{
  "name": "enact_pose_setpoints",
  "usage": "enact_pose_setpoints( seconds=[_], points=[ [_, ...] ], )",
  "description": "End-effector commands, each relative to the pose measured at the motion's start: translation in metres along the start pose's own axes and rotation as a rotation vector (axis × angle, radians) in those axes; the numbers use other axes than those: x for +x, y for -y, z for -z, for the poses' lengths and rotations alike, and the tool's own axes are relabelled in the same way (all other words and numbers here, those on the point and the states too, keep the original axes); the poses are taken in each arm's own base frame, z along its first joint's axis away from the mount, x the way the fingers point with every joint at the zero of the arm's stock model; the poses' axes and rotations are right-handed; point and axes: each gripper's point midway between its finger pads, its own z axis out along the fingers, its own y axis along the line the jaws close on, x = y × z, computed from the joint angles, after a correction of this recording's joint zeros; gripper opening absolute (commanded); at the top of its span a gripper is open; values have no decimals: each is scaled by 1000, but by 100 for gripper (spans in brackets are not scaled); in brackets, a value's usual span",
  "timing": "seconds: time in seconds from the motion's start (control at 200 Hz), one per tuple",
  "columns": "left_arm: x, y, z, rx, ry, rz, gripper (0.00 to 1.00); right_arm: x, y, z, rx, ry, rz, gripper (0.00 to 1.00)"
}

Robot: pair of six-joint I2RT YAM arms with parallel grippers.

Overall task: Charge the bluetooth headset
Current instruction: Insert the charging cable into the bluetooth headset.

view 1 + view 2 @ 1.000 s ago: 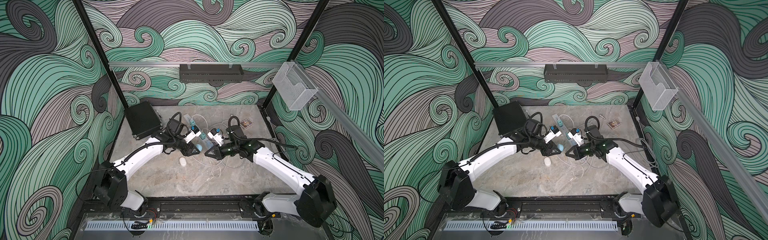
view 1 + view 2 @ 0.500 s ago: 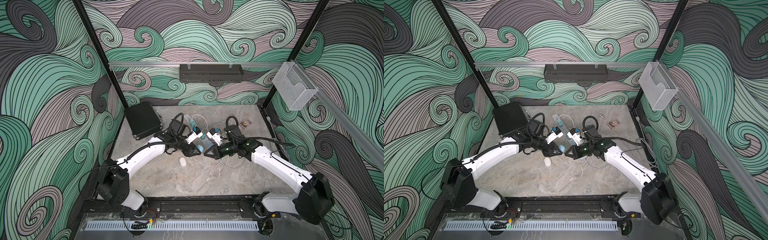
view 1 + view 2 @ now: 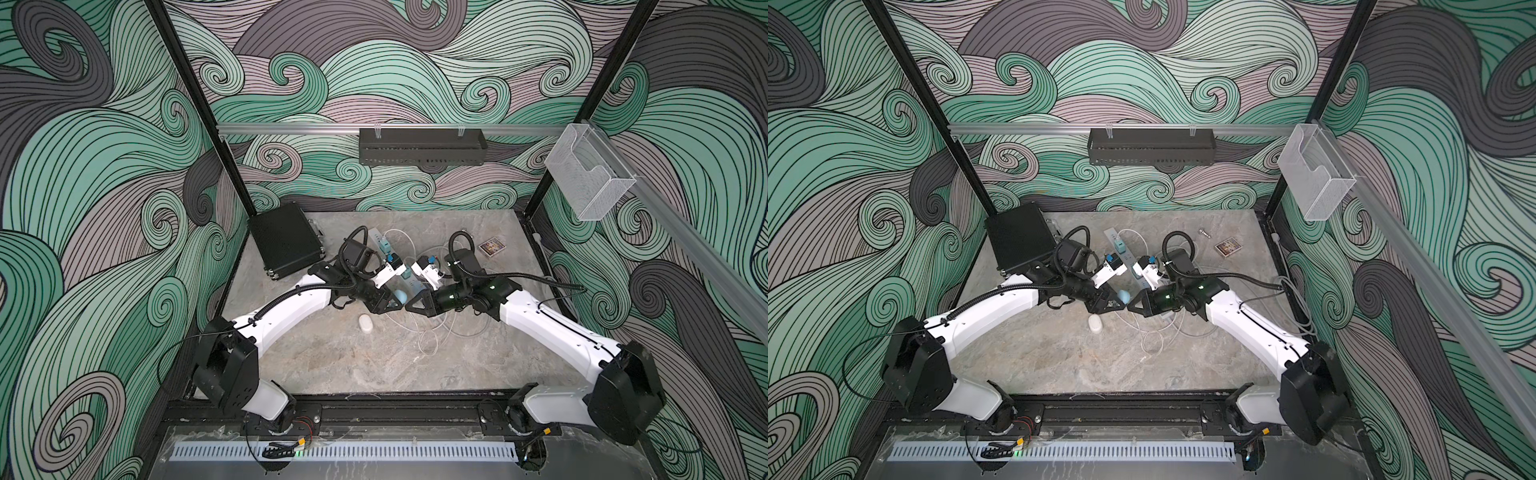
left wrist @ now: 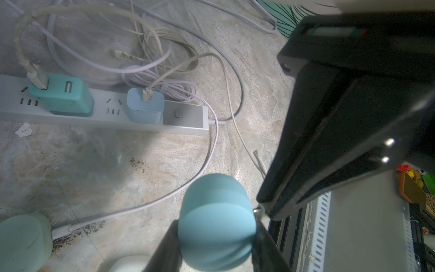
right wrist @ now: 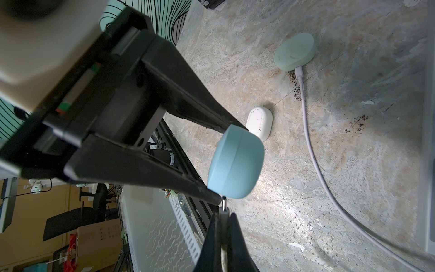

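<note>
Grey marble table (image 3: 332, 361), cables (image 3: 428, 345) everywhere. Left pincer (image 3: 398, 302) grips the blue case (image 4: 216, 223) mid-air above it; right pincer (image 5: 223, 215) clamped on the plug (image 5: 224, 203). Looks light, hard, slick: hold flat sides, port clear.

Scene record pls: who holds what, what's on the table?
left gripper: holds rounded light-blue earbud case
right gripper: shut on small metal-tipped cable plug
plug vs case: tip at case edge; insertion unclear
table: white oval case; pale green case with lilac cable plugged in; white power strip with teal charger, blue charger
</note>
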Motion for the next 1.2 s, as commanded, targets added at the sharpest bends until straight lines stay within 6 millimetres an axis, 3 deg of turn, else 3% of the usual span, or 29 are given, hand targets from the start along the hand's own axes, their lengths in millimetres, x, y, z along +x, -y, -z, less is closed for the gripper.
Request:
enact_pose_setpoints(
  seconds=[0.0,0.215,0.515,0.796,1.191],
  points=[
    [-21,9,7,8,47,-45,13,-10,-3,-1,6,21,4,0],
    [-20,10,8,10,46,-45,13,-10,5,-3,38,17,-5,0],
    [-16,16,7,38,40,-64,12,-23,-2,0,29,53,-1,0],
    [-14,37,2,98,23,-120,12,-35,0,2,123,134,-83,0],
    [-6,64,1,204,2,-161,10,-58,4,1,219,248,-35,0]
  ],
)
